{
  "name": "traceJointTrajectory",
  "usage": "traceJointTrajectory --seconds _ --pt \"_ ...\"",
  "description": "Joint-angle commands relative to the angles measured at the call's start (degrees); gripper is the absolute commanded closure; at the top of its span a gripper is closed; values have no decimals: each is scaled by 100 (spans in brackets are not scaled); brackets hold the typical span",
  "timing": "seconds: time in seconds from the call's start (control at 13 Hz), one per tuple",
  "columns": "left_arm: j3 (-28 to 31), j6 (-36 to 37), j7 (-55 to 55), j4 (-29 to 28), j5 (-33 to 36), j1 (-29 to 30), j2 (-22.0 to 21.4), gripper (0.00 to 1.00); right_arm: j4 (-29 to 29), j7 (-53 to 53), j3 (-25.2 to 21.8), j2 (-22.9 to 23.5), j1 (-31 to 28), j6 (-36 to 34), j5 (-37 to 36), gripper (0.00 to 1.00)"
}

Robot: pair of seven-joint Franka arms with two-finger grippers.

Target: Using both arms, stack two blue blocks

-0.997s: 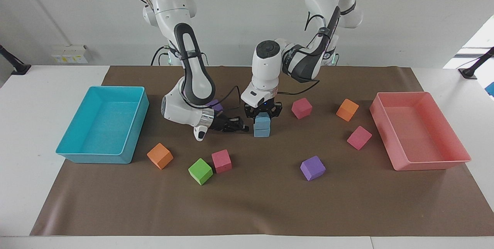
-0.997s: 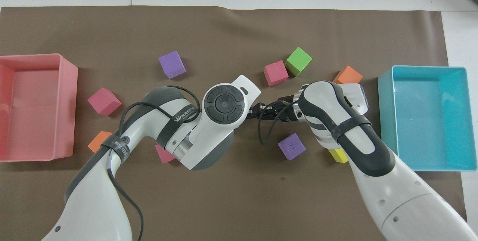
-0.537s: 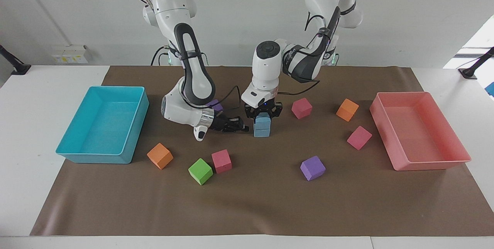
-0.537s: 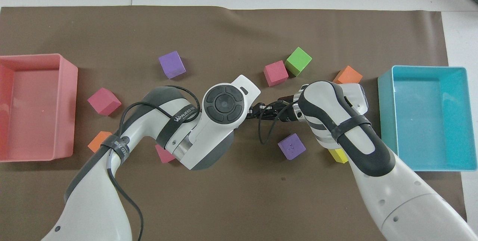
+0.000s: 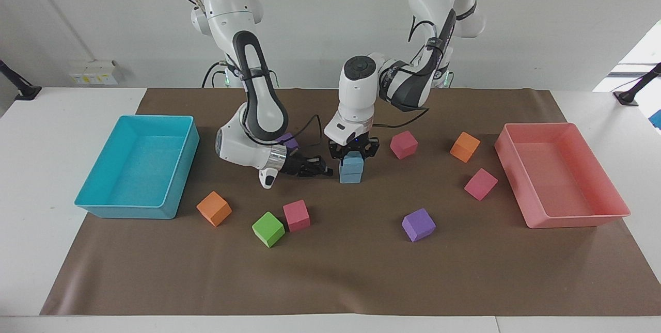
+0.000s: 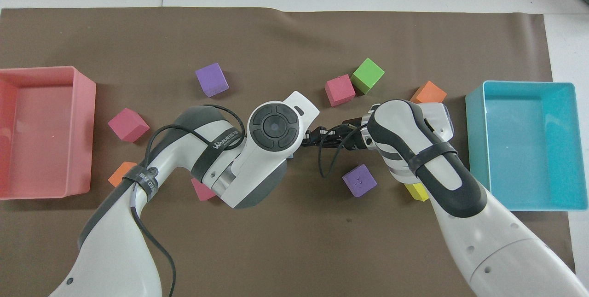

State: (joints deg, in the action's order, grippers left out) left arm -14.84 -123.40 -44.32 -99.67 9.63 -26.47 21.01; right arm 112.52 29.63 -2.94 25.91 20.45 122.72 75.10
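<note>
Two matte sky-blue foam cubes [image 5: 351, 168] stacked, top one pinched in left gripper [image 5: 353, 156]; right gripper [image 5: 324, 169] pressed together just beside; cyan plastic tray [image 5: 109, 201] and pink plastic tray [image 5: 578, 218], nothing inside.

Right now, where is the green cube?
In the facing view the green cube lies on the mat toward the right arm's end, touching or nearly touching a pink cube, with an orange cube close by.

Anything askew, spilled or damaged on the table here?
Nothing stands out. The two blue blocks sit squarely stacked mid-table, the left gripper shut on the upper one. The right gripper waits shut beside them.
</note>
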Motion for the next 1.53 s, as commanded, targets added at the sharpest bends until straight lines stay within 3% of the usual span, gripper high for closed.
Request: traceJointTrajectory --seconds 0.0,0.46,0.92,1.46 --pt "-1 79 -42 -18 83 -24 -27 46 -2 -203 4 -7 2 76 -92 100" --pt "-1 88 -42 -26 83 -33 -36 44 -2 -203 4 -7 2 76 -92 100" --pt "-1 114 -51 -62 83 -51 -45 27 -2 -212 4 -7 2 76 -92 100" --pt "16 105 -51 -26 83 -51 -45 19 7 -212 4 -16 2 85 -101 100"
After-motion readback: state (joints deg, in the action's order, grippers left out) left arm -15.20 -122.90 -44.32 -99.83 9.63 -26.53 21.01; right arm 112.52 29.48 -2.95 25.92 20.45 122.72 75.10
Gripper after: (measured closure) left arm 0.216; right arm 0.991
